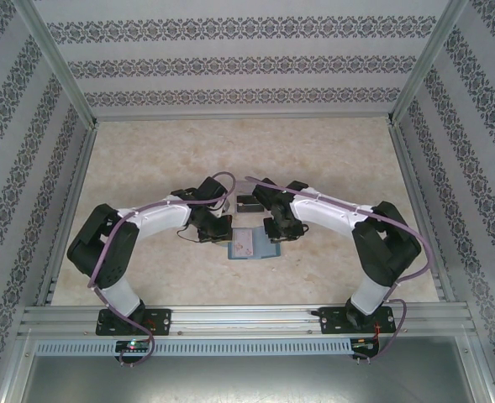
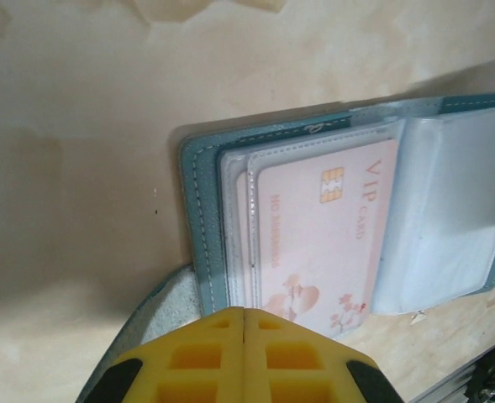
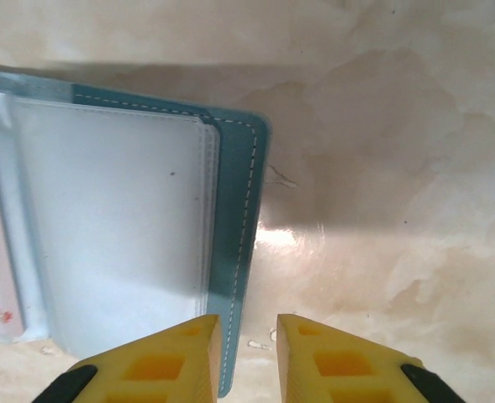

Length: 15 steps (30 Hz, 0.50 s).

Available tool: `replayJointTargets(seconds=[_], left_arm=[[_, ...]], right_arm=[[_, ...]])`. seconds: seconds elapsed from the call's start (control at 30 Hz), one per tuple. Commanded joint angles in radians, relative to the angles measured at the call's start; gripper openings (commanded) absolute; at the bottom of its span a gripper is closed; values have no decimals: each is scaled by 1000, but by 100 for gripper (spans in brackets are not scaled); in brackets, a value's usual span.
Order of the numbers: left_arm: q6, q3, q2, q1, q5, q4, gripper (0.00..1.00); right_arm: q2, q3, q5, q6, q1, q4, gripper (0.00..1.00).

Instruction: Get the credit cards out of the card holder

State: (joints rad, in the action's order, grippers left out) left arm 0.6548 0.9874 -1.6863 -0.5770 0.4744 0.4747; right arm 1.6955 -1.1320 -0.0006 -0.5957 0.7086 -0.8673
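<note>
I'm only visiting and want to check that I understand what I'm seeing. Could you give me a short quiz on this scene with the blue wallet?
1. True or false: the teal card holder lies folded shut on the table.
2. What is printed on the pink card inside it? A) VIP CARD B) GIFT CARD C) BUS PASS
3. Which one is fully shut, the left gripper or the right gripper?

Key
1. False: it lies open.
2. A.
3. The left gripper; the right gripper stands slightly open.
</note>
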Motion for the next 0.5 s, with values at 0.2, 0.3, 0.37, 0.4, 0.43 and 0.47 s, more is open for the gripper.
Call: replayJointTargets(seconds=[0.2,0.3,0.37,0.4,0.43,0.47], left_arm=[[40,42,16,-12,46,-14,0],[54,38,4,-12,76,-50,0],[62,33,-6,-12,99,-73,0],[65,30,-9,-12,105,-83,0],[69,27,-15,-12,110,-93,0],[74,24,-18,-12,115,-102,0]], right_arm=[[-48,13,-187,-67,-7,159,23],[-34,30,-263,-96,-8,233,22],[-20,38,-301,-116,-8,274,22],[-17,45,-312,-123,-8,291,22],[-11,48,-323,-129,-7,305,22],[-6,51,-330,-136,-8,319,22]])
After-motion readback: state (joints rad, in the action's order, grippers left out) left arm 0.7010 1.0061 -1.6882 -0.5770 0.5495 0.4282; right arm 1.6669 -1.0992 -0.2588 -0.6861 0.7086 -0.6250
